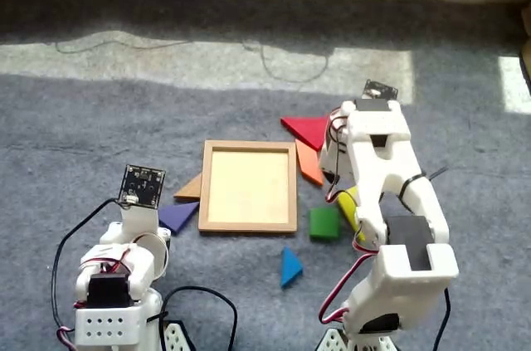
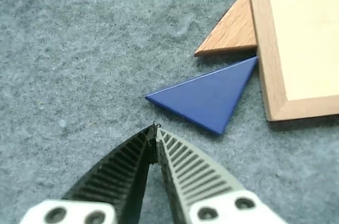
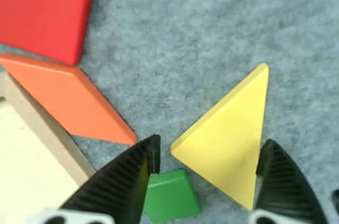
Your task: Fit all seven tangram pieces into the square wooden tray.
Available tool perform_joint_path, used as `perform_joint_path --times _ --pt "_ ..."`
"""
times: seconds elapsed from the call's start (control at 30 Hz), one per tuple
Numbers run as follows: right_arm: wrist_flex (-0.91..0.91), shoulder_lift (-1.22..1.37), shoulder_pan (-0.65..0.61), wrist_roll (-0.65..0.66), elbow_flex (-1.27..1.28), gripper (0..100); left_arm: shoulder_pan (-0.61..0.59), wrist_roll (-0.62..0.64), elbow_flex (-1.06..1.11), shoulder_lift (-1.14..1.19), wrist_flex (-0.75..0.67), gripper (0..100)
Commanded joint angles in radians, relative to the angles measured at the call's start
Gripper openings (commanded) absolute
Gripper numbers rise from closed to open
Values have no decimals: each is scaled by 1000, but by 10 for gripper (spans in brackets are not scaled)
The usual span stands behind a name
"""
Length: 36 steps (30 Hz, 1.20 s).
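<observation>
The square wooden tray [image 1: 249, 187] lies empty at the table's middle. My left gripper [image 2: 156, 128] is shut, its tips just short of a blue-violet triangle [image 2: 209, 97] that lies against the tray's rim [image 2: 270, 75], beside a brown triangle [image 2: 233, 28]. My right gripper [image 3: 208, 155] is open and straddles a yellow triangle [image 3: 228, 134], one finger on each side. Near it lie a green square [image 3: 169, 195], an orange parallelogram [image 3: 69, 102] and a red triangle [image 3: 45, 9]. A small blue triangle [image 1: 289, 266] lies in front of the tray.
Grey carpet covers the table. The right arm [image 1: 390, 193] stretches over the pieces to the right of the tray, hiding part of the yellow triangle [image 1: 348, 202]. A thin cable [image 1: 274, 65] trails across the far carpet. Open carpet lies left of the tray.
</observation>
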Motion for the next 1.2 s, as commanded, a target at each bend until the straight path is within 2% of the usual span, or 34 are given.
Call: perform_joint_path --times 0.0,0.17,0.4,0.6,0.8,1.0,1.17 --pt "16 -136 -13 11 -44 286 8 -3 19 -41 -11 6" --pt "13 -191 -28 17 28 287 8 -3 19 -41 -11 6" --pt "4 -188 -24 178 101 289 7 -5 19 -41 -11 6" --pt "-117 -188 -24 180 179 293 7 -5 19 -41 -11 6" --pt "-134 -188 -24 178 216 430 7 -5 19 -41 -11 6" --pt "-162 -93 -24 180 208 433 7 -5 19 -41 -11 6" --pt "-90 36 -27 184 147 433 7 -5 19 -41 -11 6"
